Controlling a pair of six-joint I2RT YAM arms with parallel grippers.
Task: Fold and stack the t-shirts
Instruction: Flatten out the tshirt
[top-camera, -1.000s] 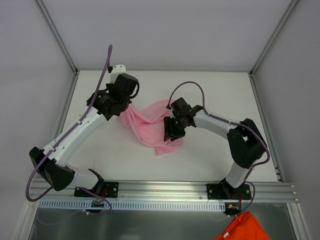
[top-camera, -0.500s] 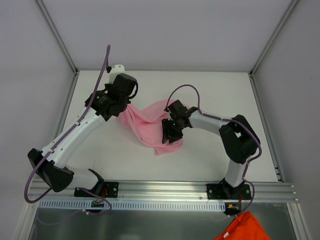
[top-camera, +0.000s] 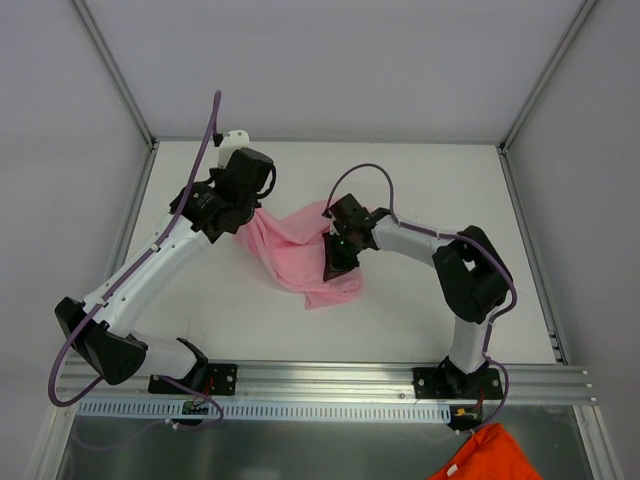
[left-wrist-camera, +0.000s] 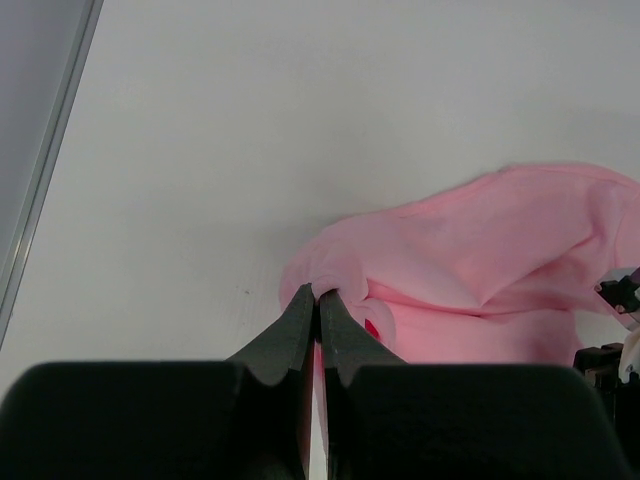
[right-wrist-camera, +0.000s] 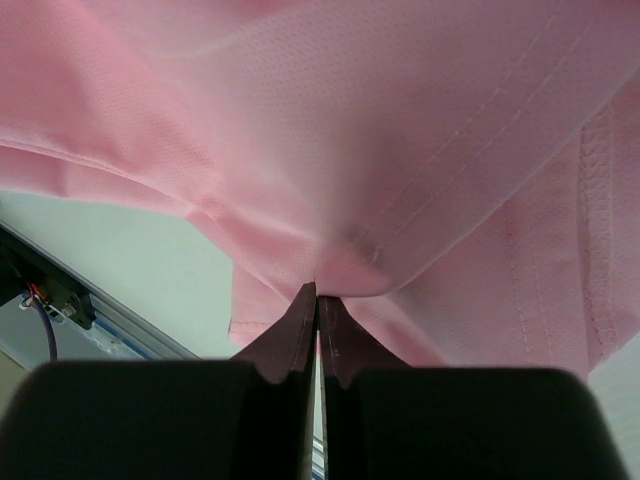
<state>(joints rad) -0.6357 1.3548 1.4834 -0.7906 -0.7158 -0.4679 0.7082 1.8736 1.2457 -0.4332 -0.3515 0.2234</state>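
Both my jaws clamp the bunched pink t-shirt (top-camera: 290, 258), centre frame; thin fabric could slip or twist if I pull apart.

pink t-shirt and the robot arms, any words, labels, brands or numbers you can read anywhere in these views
No readable text in any view.
pink t-shirt: plain, no print or label showing.
left hand and right hand: plain black fingers, no markings, each pinched shut on the shirt fabric.
orange cloth at the near edge: no lettering visible.
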